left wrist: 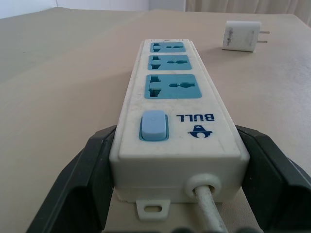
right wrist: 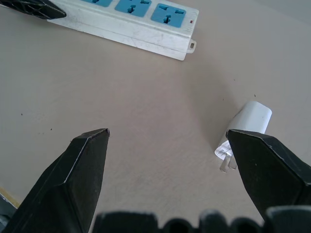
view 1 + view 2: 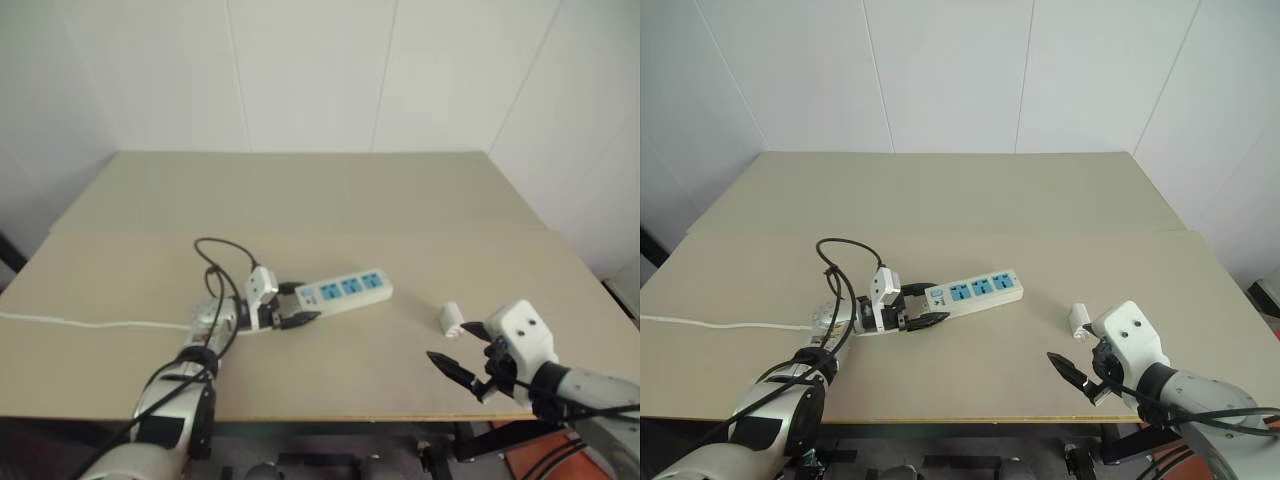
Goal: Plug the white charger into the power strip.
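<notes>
The power strip (image 3: 345,289) is a long white bar with three blue socket faces, lying at the table's middle. My left gripper (image 3: 300,303) is closing on its switch end, one black finger at each long side, as the left wrist view shows around the strip (image 1: 175,111). The white charger (image 3: 451,319) lies on its side to the right of the strip, prongs bare. In the right wrist view the charger (image 2: 250,119) rests beside one finger. My right gripper (image 3: 462,355) hovers open just in front of the charger, with nothing between its fingers.
The strip's white cord (image 3: 90,323) trails left across the tan table to its edge. A black cable loop (image 3: 215,260) rises off my left wrist behind the strip. The table's front edge (image 3: 350,417) runs just below both grippers.
</notes>
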You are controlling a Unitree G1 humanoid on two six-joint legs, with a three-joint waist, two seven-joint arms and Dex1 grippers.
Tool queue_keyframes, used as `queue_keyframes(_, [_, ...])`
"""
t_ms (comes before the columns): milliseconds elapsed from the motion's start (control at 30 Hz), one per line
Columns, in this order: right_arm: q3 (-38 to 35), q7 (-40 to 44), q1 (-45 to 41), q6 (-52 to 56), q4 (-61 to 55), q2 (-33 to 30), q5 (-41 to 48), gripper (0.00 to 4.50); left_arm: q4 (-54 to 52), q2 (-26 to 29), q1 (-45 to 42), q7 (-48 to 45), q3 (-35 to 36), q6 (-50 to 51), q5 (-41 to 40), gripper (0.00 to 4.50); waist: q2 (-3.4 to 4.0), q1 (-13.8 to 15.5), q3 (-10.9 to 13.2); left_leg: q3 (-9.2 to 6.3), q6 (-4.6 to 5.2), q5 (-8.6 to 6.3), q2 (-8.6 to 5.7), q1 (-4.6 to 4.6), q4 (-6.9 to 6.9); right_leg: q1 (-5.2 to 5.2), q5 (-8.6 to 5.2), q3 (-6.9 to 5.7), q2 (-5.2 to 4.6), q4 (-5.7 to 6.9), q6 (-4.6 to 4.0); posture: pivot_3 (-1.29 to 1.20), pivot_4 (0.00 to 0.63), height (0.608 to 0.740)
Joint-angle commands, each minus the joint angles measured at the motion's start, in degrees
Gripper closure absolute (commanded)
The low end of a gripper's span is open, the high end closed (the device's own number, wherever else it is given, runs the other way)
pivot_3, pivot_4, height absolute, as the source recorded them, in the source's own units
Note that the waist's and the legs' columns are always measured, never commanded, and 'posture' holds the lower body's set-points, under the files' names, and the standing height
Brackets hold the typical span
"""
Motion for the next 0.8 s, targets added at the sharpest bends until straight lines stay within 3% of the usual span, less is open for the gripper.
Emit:
queue_keyframes(33, [-0.8, -0.6, -0.5, 0.0, -1.4, -0.4, 0.1, 0.0, 0.7, 0.1, 0.2, -0.5, -0.7, 0.9, 0.9, 1.24, 0.0, 0.0, 0.0, 0.0, 0.0, 0.0, 0.0, 0.0, 0.0, 0.0, 0.0, 0.0, 0.0, 0.0, 0.0, 0.0, 0.15, 0.74])
queue_keyframes(233, [-0.6, -2.7, -4.5, 4.9, -0.9, -2.8, 0.2, 0.0, -0.1, 0.7, 0.0, -4.1, -1.8, 1.1, 1.1, 1.24, 0.0, -0.2, 0.0, 0.0, 0.0, 0.0, 0.0, 0.01, 0.0, 0.0, 0.0, 0.01, 0.0, 0.01, 0.0, 0.0, 0.15, 0.74])
queue_keyframes(333, [0.5, -3.2, -12.9, 13.7, 0.7, -6.9, 2.3, 0.0, -0.5, 1.1, -0.2, -6.8, -1.9, 1.1, 0.8, 1.24, 0.01, -0.3, 0.0, 0.01, 0.0, 0.0, 0.0, 0.03, 0.0, 0.01, 0.01, 0.01, 0.0, 0.03, -0.01, 0.0, 0.15, 0.74])
queue_keyframes(433, [2.8, -0.5, -27.0, 27.9, 7.0, -11.3, 8.1, 0.0, -0.9, 1.6, -0.7, -9.3, -2.2, 1.4, 0.5, 1.24, 0.02, -0.3, 0.0, 0.0, 0.01, 0.0, 0.01, 0.02, -0.02, -0.03, -0.01, 0.0, 0.02, 0.03, -0.05, 0.0, 0.15, 0.74])
queue_keyframes(533, [7.7, -3.1, -44.1, 40.9, 19.1, -9.7, 8.5, 0.0, -1.3, 2.1, -1.2, -11.9, -2.7, 1.6, 0.5, 1.24, 0.05, -0.6, 0.0, 0.04, 0.02, -0.01, 0.03, -0.09, 0.01, -0.18, 0.01, 0.02, 0.02, 0.05, -0.08, 0.0, 0.15, 0.74])
queue_keyframes(800, [28.6, -2.4, -67.2, 41.9, 49.2, -15.3, 14.6, 0.0, -2.2, 3.3, -1.4, -18.4, -4.0, 0.1, -0.6, 1.24, 0.07, 0.0, 0.0, 0.04, 0.1, -0.04, 0.03, -0.46, 0.0, -0.52, -0.01, -0.07, -0.05, 0.01, -0.14, 0.0, 0.15, 0.74])
